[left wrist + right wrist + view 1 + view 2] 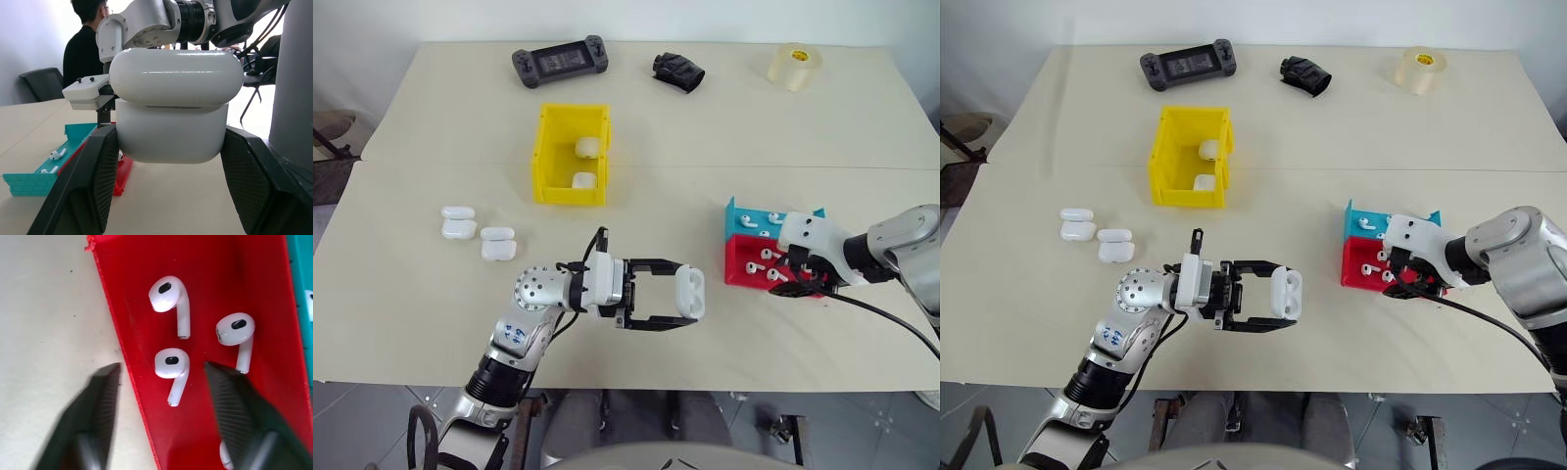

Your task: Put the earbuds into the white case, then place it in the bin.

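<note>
Left pincer [683, 296] is clamped on a white case [690, 294], holding it up over the desk [401, 294] in front of the robot. Right pincer [164, 377] hangs open over the red tray [142, 298], one finger on each side of an earbud [172, 367]. The yellow bin [572, 154] sits further back with two cases [584, 180] already in it.
</note>
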